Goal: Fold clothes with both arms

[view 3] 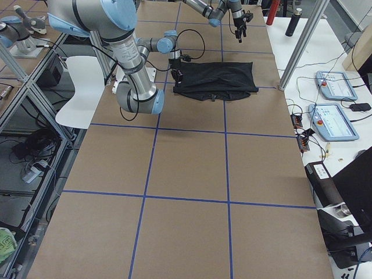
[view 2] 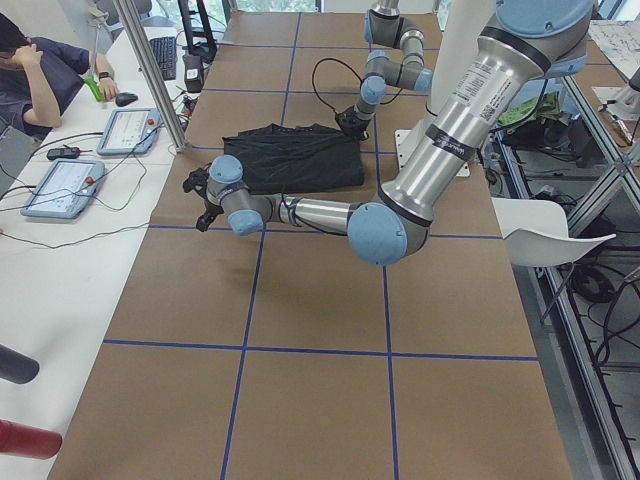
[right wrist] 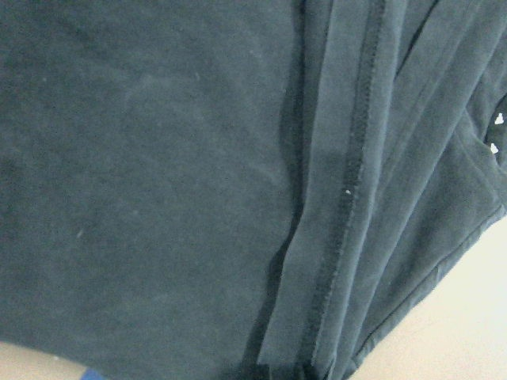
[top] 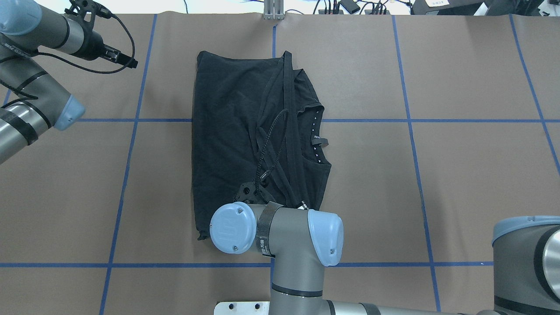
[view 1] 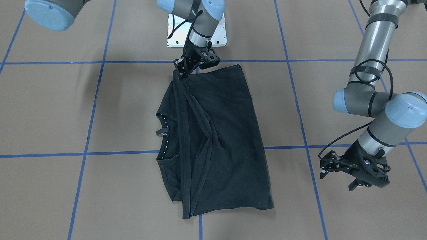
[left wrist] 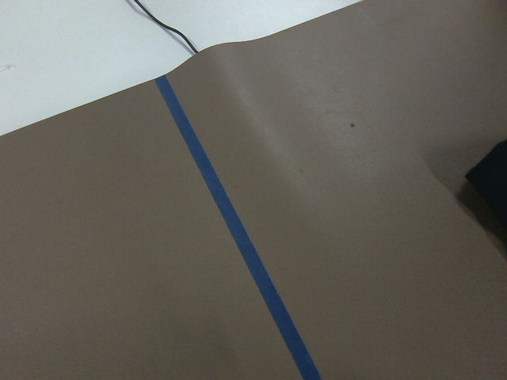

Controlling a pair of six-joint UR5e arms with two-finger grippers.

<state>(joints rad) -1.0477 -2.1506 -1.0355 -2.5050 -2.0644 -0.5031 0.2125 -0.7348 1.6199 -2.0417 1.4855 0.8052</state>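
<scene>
— Where does the black short-sleeved cloth T-shirt (view 1: 220,133) lie?
— Mid-frame, long axis top to bottom. The black right gripper (view 1: 181,71) is closing on its top edge; the black left gripper (view 1: 337,179), splayed and empty, hangs lower right, well apart.

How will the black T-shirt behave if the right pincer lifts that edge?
Probably floppy: the T-shirt drapes in long creases running to the right pincer. Likely light, since its thin layers lie flat. It would sag, not hold shape.
</scene>
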